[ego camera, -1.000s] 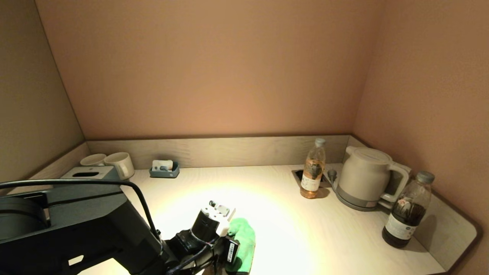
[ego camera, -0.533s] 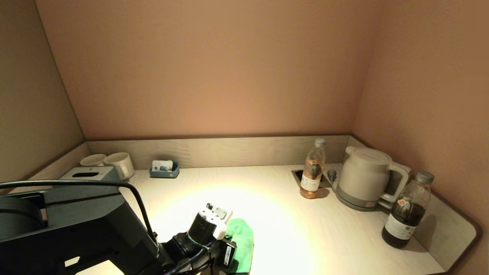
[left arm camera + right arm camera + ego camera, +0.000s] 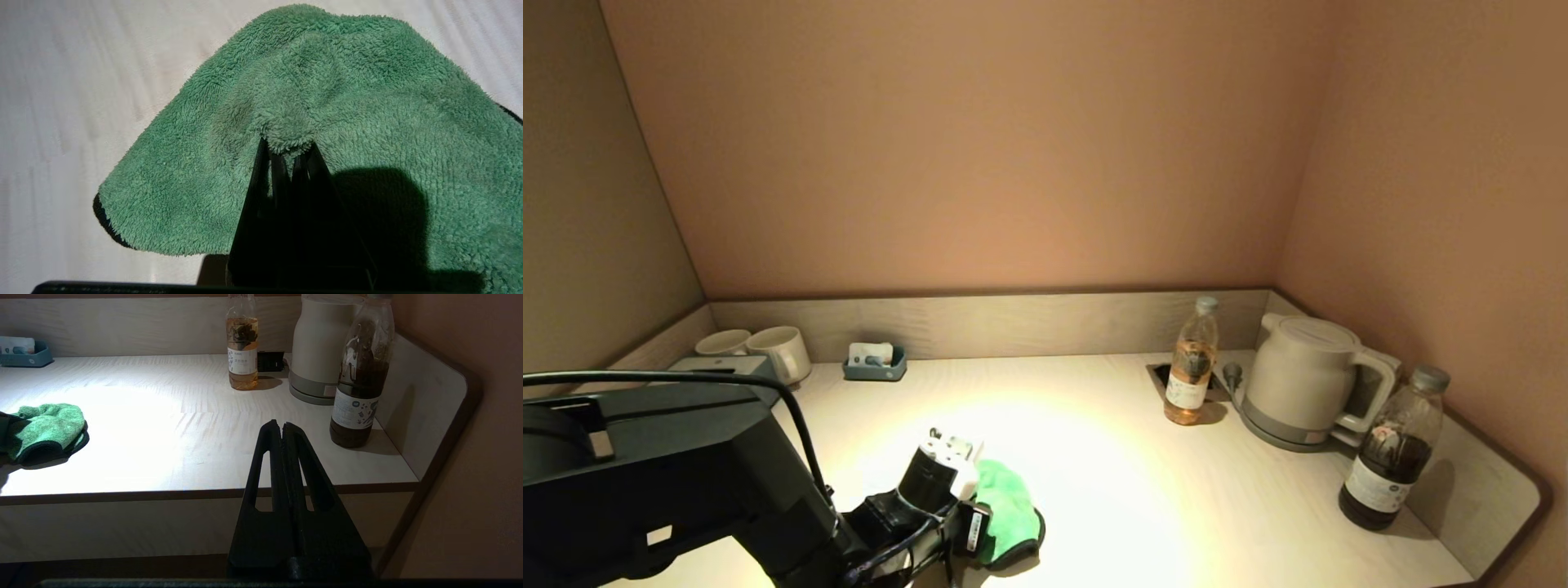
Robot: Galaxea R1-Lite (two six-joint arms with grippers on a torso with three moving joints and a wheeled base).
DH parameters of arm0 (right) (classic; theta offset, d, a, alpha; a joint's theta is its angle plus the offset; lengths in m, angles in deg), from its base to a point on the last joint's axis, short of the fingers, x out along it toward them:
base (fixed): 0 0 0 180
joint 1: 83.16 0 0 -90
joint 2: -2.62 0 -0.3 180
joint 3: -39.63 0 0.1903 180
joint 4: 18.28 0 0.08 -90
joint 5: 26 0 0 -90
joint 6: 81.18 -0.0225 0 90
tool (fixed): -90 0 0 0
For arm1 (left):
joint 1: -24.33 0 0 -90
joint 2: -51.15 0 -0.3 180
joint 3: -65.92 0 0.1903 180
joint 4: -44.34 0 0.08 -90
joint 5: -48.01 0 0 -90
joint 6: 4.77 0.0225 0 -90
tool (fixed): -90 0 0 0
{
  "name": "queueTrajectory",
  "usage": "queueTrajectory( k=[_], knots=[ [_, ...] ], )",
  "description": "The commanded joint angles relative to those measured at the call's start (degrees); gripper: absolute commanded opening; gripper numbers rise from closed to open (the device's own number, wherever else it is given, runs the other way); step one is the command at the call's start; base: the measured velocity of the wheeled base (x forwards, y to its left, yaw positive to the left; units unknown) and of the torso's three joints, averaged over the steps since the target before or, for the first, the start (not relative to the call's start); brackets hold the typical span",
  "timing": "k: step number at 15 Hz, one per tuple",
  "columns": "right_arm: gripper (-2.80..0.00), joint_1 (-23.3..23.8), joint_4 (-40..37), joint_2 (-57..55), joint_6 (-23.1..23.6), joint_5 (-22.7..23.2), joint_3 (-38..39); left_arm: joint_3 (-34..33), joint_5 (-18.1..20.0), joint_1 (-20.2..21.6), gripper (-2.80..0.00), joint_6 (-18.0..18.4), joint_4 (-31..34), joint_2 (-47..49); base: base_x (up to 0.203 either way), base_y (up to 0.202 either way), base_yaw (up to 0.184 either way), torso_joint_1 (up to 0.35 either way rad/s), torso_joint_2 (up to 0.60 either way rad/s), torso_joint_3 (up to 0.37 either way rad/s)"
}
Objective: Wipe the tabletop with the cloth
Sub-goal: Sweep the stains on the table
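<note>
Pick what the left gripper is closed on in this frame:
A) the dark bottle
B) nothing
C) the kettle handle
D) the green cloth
D: in the left wrist view the left gripper is shut on a fold of the green cloth, which lies bunched on the tabletop.

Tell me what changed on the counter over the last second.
The left gripper, shut on the cloth, dragged it leftward across the tabletop, and it is still bunched. The bottles, kettle and mugs stayed put, and the right gripper is parked off the front edge.
</note>
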Motion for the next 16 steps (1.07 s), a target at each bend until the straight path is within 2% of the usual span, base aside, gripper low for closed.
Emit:
queueTrajectory(
  k=[1,3,5,6,9,13,16],
  knots=[
    [-2.8,0.0,0.0,-0.1,0.0,0.0,0.0,-1.8,0.0,-1.1,-2.8,-0.2,0.1,-1.0,0.0,0.0,0.0,0.0,0.0,0.0],
    [-2.8,0.0,0.0,-0.1,0.0,0.0,0.0,-3.2,0.0,-4.6,-2.8,-0.5,0.1,-1.8,0.0,0.0,0.0,0.0,0.0,0.0],
    [-2.8,0.0,0.0,-0.1,0.0,0.0,0.0,-3.5,-0.1,-5.9,-2.8,-0.6,0.1,-2.4,0.0,0.0,0.0,0.0,0.0,0.0],
    [-2.8,0.0,0.0,-0.1,0.0,0.0,0.0,-3.4,-0.2,-8.7,-2.8,-0.6,0.0,-2.8,0.0,0.0,0.0,0.0,0.0,0.0],
    [-2.8,0.0,0.0,-0.1,0.0,0.0,0.0,-3.2,0.2,-12.4,-2.8,-0.5,0.0,-4.2,0.0,0.0,0.0,0.0,0.0,0.0],
    [-2.8,0.0,0.0,-0.1,0.0,0.0,0.0,0.2,0.5,-13.2,-2.8,0.0,0.3,-3.6,0.0,0.0,0.0,0.0,0.0,0.0],
    [-2.8,0.0,0.0,-0.1,0.0,0.0,0.0,6.9,0.7,-12.4,-2.8,2.1,0.8,-1.1,0.0,0.0,0.0,0.0,0.0,0.0]
  ],
)
